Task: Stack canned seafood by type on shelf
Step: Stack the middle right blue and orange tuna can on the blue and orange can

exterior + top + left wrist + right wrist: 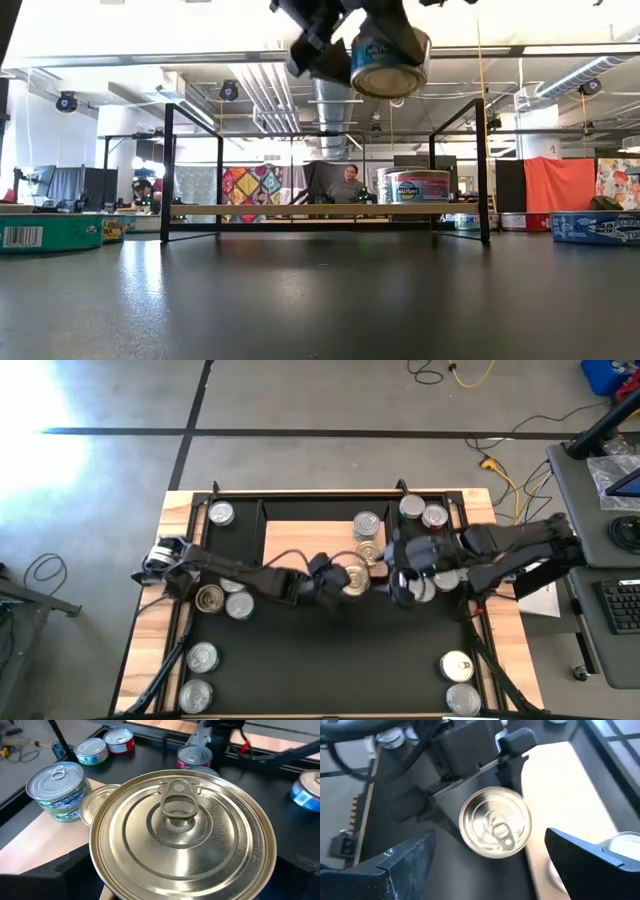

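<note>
My left arm reaches in across the table toward its middle, and my left gripper hangs raised, fingers closed around a can. My right arm reaches in from the other side; my right gripper hovers just beside the left, fingers spread, holding nothing.

We see a large black mat covering most of a light-wood tabletop, whose bare planks show along both sides. Around the table lies a grey concrete floor crossed by dark tape lines. Yellow and black cables trail over it near the far right, and a dark keyboard sits on a grey side desk. In the low view we make out a seated person in the room beyond, a colourful patterned hanging, an orange cloth and silver ceiling ducts.
</note>
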Robot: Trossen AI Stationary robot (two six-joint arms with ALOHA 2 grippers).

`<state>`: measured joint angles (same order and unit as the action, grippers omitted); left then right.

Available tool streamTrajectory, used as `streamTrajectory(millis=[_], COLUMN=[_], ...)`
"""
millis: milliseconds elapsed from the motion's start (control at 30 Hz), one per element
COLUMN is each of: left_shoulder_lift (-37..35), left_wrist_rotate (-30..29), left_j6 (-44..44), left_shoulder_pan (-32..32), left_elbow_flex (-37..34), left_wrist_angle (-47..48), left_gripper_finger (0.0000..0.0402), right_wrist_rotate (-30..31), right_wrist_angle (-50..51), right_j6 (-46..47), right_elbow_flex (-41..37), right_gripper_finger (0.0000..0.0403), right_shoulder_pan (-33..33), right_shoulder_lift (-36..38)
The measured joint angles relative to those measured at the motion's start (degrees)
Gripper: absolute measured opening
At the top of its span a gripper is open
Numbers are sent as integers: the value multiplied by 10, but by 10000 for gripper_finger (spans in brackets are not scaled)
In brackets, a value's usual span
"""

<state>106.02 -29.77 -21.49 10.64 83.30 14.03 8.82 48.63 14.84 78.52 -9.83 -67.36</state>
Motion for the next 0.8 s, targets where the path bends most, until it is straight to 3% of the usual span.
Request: streamTrajectory(millis=[333, 533, 800], left_shoulder_lift=[6, 8, 68], left_wrist_rotate=[54, 51, 50], left_j6=[56, 29, 33], left_shoulder_pan=[-92, -114, -125], left_elbow_flex=[-5, -6, -5], left_wrist_angle=[-17, -26, -96], left_gripper_finger=[379, 380, 380], right_wrist_rotate=[9, -101, -125], right_wrist_angle=[4, -1, -46], right_j6=[-121, -188, -268], right_elbow_flex=[-13, -58, -77], right_gripper_finger=[351, 291, 193], right_shoulder_pan=[120, 182, 248], right_shoulder_lift=[-8, -7, -7])
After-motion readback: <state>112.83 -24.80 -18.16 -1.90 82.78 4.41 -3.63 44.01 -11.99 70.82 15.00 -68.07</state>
